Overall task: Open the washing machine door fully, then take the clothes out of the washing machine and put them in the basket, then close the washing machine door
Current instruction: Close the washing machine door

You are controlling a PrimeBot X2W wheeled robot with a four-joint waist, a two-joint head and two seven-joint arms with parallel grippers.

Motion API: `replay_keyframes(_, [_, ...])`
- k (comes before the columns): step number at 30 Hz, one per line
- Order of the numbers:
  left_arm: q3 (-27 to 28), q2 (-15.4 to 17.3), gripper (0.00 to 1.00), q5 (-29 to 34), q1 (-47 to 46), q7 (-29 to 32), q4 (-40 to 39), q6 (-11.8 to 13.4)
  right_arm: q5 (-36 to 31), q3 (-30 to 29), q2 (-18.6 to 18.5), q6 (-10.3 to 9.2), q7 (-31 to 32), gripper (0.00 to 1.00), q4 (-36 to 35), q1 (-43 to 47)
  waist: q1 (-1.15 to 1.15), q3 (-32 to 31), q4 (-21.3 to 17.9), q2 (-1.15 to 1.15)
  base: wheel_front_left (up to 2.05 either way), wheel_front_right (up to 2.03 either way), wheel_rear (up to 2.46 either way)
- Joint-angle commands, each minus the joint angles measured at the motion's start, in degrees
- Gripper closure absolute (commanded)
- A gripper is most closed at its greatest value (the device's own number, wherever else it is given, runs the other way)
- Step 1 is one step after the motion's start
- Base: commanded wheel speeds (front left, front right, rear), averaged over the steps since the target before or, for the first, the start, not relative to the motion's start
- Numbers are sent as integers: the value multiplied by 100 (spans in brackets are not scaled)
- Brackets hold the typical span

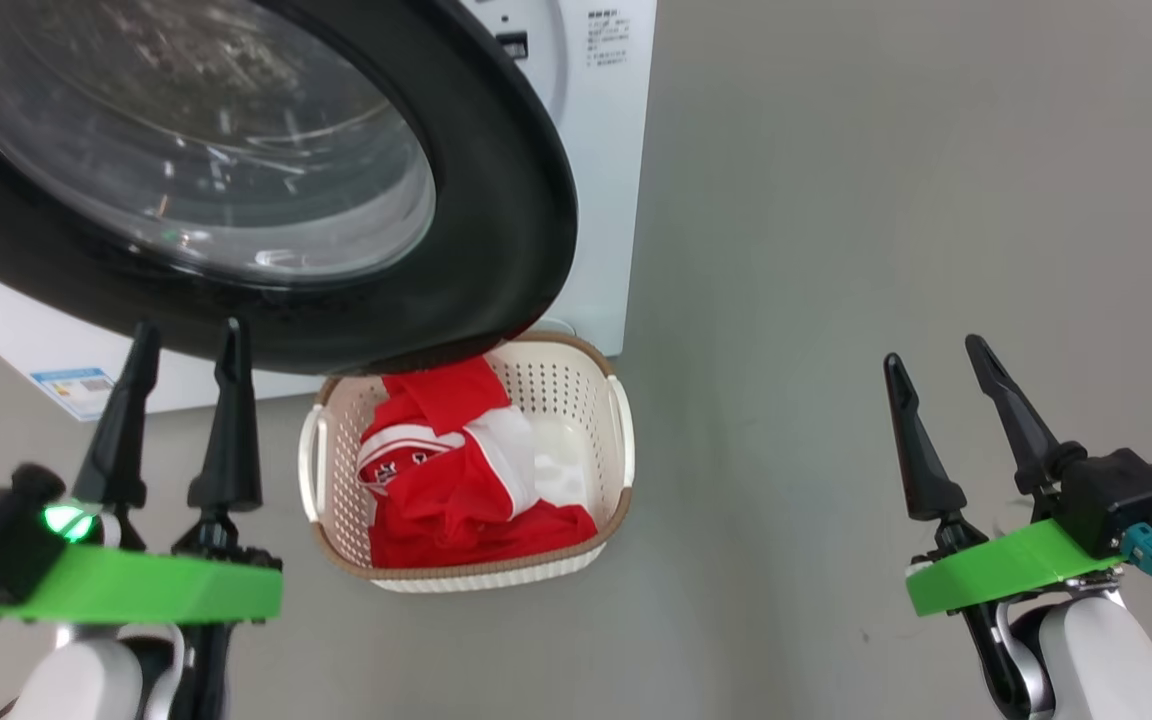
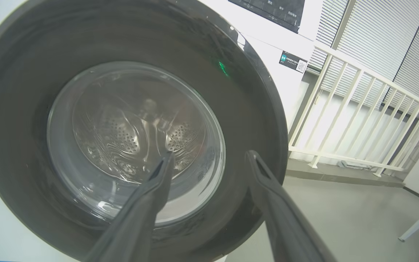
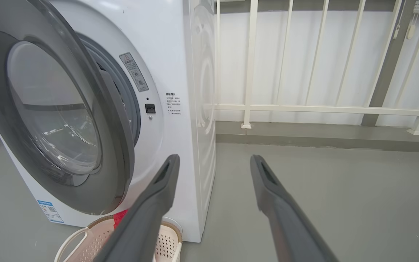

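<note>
The washing machine door (image 1: 496, 200), black-rimmed with a bulging glass window, stands ajar from the white washing machine (image 1: 606, 150); the right wrist view shows the door (image 3: 118, 156) swung a little off the front, with the grey gasket in the gap. Red clothes (image 1: 456, 490) with white trim lie in the cream basket (image 1: 556, 385) on the floor under the door's lower edge. My left gripper (image 1: 188, 330) is open and empty, just below the door rim and left of the basket. It faces the door glass (image 2: 133, 138). My right gripper (image 1: 934, 352) is open and empty over bare floor to the right.
Grey floor (image 1: 886, 200) spreads to the right of the machine and basket. A white railing (image 3: 322, 108) runs along the wall behind the machine's right side. The basket corner (image 3: 166, 243) sits against the machine's lower front.
</note>
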Motion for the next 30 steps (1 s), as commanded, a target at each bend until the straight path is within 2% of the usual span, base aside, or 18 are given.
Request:
replay_keyframes(1, [286,173,0,440,66,-65,-362,82,32,81,-9,35,-36,0,-184,35,0,-155,10,0,0,0,0])
replay_keyframes(4, [375,10,0,965,400,-67,-623,110,19,55,-9,35,-36,0,-220,141,0,-246,7,0,0,0,0])
replay_keyframes(10, [463,-257,0,1612,984,-68,-827,33,-54,60,-9,35,-36,0,-277,311,0,-398,-22,0,0,0,0])
replay_keyframes(19, [596,-591,0,2178,1744,-68,-534,-51,-137,65,-9,35,-36,0,-313,595,0,-714,3,0,0,0,0])
replay_keyframes(30, [825,-819,0,2547,2001,-68,-339,-240,-123,124,-9,35,-36,0,-304,814,0,-978,15,0,0,0,0])
